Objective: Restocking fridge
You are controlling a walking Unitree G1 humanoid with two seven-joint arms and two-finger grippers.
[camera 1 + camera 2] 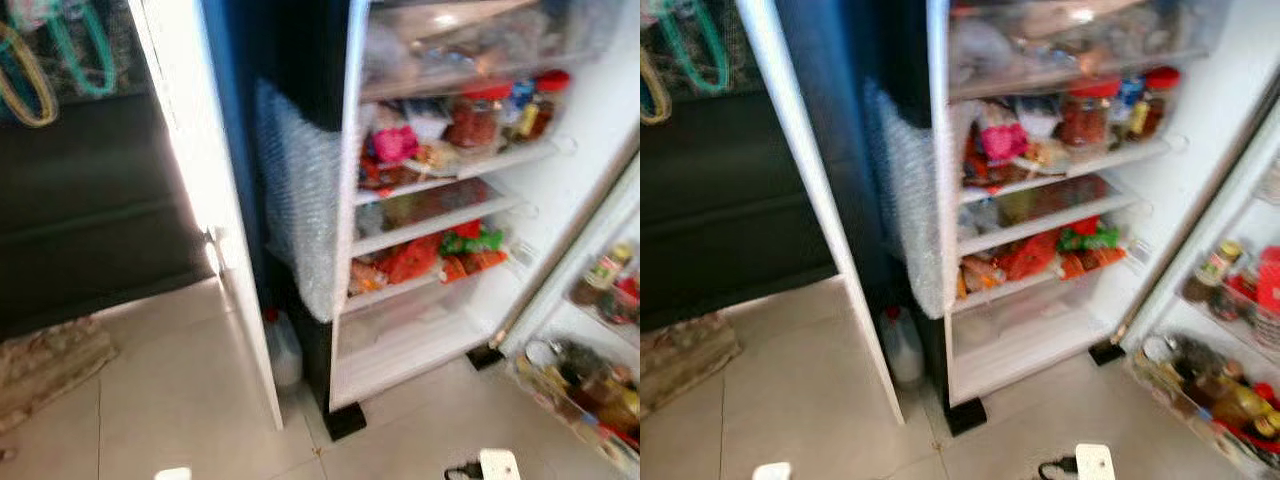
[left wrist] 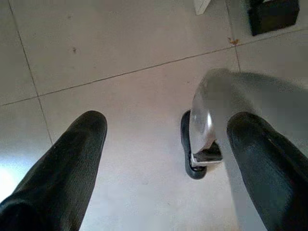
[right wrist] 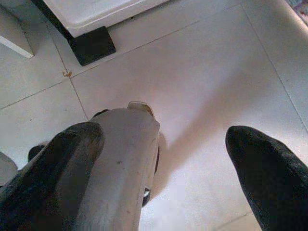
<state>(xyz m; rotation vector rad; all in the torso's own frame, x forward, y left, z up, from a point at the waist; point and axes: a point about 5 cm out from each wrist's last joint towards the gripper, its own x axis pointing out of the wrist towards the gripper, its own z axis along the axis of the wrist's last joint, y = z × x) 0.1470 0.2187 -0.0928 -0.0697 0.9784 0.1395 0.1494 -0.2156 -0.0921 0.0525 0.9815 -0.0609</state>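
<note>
Ahead, the open fridge [image 1: 480, 200] stands at the far right, its shelves packed with jars [image 1: 478, 115] and packets. Both grippers hang well apart from it, over the near tiled floor [image 2: 120, 43]: left gripper [image 2: 168, 163] spread, empty; right gripper [image 3: 168, 163] spread, empty.

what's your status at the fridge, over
Both claws open, empty, hanging over floor tiles: left claw, right claw. Fridge open, shelves packed. White jug on floor beside it.
</note>
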